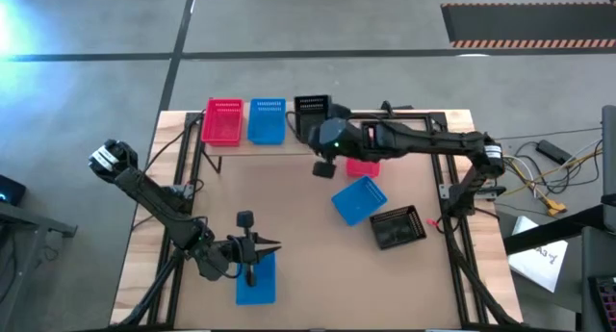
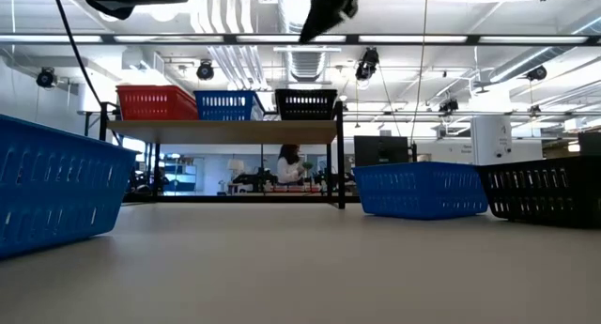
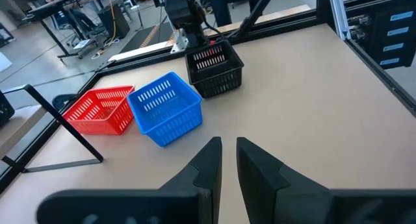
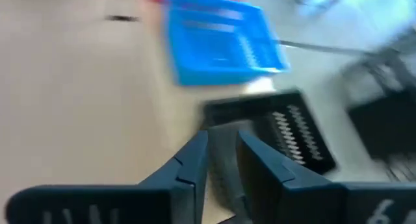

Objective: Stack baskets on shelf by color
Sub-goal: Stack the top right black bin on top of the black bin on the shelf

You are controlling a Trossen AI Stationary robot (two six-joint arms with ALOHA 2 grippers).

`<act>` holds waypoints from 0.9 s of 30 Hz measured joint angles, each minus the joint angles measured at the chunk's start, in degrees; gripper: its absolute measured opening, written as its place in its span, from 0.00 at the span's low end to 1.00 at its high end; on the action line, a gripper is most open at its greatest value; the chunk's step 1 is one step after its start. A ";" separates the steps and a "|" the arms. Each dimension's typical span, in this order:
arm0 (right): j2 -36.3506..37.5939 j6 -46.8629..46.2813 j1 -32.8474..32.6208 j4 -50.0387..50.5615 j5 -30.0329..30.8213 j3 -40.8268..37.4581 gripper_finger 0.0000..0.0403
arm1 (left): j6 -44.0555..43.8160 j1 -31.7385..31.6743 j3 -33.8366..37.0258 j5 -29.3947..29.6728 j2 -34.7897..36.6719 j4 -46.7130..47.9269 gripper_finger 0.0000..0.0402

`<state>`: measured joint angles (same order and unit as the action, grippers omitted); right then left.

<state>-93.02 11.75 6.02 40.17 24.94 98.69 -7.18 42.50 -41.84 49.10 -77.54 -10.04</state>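
The shelf (image 1: 252, 146) stands at the table's far side. One red basket (image 1: 223, 122), one blue (image 1: 267, 121) and one black (image 1: 310, 109) sit side by side on it. On the table lie a red basket (image 1: 363, 166), partly under my right arm, a blue one (image 1: 359, 199) and a black one (image 1: 397, 226). Another blue basket (image 1: 256, 278) lies at the near edge. My right gripper (image 1: 324, 166) is at the shelf, by the black basket there, its fingers close together. My left gripper (image 1: 266, 244) hovers empty over the near blue basket, its fingers close together.
Black frame rails (image 1: 460, 226) run along the table's left and right sides. Bare tabletop (image 1: 279, 192) lies between the shelf and the near blue basket. A person (image 2: 289, 164) shows far behind the shelf in the low view.
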 joint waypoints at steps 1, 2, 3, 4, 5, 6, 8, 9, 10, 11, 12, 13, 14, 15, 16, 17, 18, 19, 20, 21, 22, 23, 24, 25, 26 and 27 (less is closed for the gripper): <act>0.27 -0.55 0.91 -1.59 1.23 -1.49 0.16 | -0.01 0.00 -0.13 0.00 -0.01 -0.02 0.08; 0.56 -1.57 1.89 -2.21 1.87 -2.69 0.14 | -0.04 0.00 -0.20 0.00 0.00 -0.07 0.08; 0.95 -2.56 2.84 -2.15 2.25 -3.48 0.13 | -0.11 0.00 -0.20 0.07 0.00 -0.07 0.08; 1.51 -4.11 3.75 -1.87 2.92 -4.21 0.11 | -0.40 0.00 -0.20 0.04 0.00 -0.07 0.08; 2.10 -5.83 4.51 -1.54 4.32 -5.01 0.10 | -0.81 0.00 -0.12 0.06 -0.02 -0.07 0.08; 2.86 -7.29 5.33 -1.37 6.30 -5.96 0.08 | -1.06 0.00 -0.03 0.07 0.00 -0.08 0.08; 4.05 -9.53 7.47 -1.08 8.17 -7.92 0.06 | -1.14 0.00 -0.02 0.09 -0.01 -0.07 0.08; 4.44 -10.29 8.70 -1.12 7.41 -8.68 0.05 | -1.14 0.00 -0.02 0.13 -0.01 -0.07 0.08; 4.72 -10.68 10.09 -1.32 5.64 -9.43 0.04 | -1.15 0.00 -0.02 0.27 0.00 -0.05 0.08; 4.83 -10.99 11.33 -1.56 3.50 -10.16 0.03 | -1.14 0.00 -0.06 0.28 -0.01 -0.04 0.08; 4.82 -11.60 12.43 -1.73 1.64 -10.66 0.03 | -1.14 0.00 -0.13 0.28 0.00 -0.08 0.08; 4.80 -12.32 13.38 -1.89 0.38 -10.90 0.02 | -1.14 0.00 -0.13 0.29 0.00 -0.09 0.08; 4.61 -12.92 14.08 -1.96 -0.19 -10.98 0.02 | -1.14 0.00 -0.13 0.31 0.00 -0.11 0.08; 4.35 -13.46 14.67 -1.99 -0.40 -10.99 0.02 | -1.18 0.00 -0.13 0.31 0.00 -0.09 0.08; 4.04 -13.67 15.11 -2.16 -0.60 -10.99 0.02 | -1.23 0.00 -0.11 0.31 0.00 -0.09 0.08; 3.64 -13.69 15.58 -2.52 -1.12 -10.99 0.02 | -1.26 0.00 -0.11 0.31 0.00 -0.09 0.08; 3.24 -13.58 15.84 -3.07 -1.67 -11.01 0.02 | -1.26 0.00 -0.11 0.31 0.00 -0.09 0.08; 2.85 -13.45 16.05 -3.79 -2.42 -11.04 0.02 | -1.25 0.00 -0.12 0.31 0.00 -0.08 0.08; 2.50 -13.45 16.15 -4.57 -3.44 -11.08 0.02 | -1.25 0.00 -0.16 0.28 0.00 -0.07 0.08; 2.27 -13.47 16.15 -5.29 -4.74 -11.06 0.02 | -1.21 0.00 -0.21 0.29 0.00 -0.07 0.08; 2.13 -13.45 16.08 -5.47 -6.06 -10.88 0.02 | -1.05 0.00 -0.27 0.28 0.00 -0.11 0.08; 2.13 -13.45 16.02 -5.48 -6.94 -10.79 0.02 | -1.05 0.00 -0.29 0.30 0.02 -0.13 0.08; 2.13 -13.43 15.96 -5.46 -7.52 -10.79 0.02 | -1.05 0.00 -0.27 0.28 0.04 -0.13 0.08; 2.13 -13.42 15.88 -5.44 -7.60 -10.79 0.02 | -1.11 0.00 -0.22 0.28 0.04 -0.19 0.08; 2.13 -13.47 15.75 -5.36 -7.59 -10.79 0.02 | -1.22 0.00 -0.14 0.28 0.04 -0.22 0.08; 2.13 -13.70 15.63 -5.30 -7.56 -10.79 0.02 | -1.33 0.00 -0.13 0.27 0.04 -0.19 0.08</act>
<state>-90.89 -1.94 21.65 34.87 17.39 87.90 -8.51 42.50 -41.97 49.37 -77.49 -10.23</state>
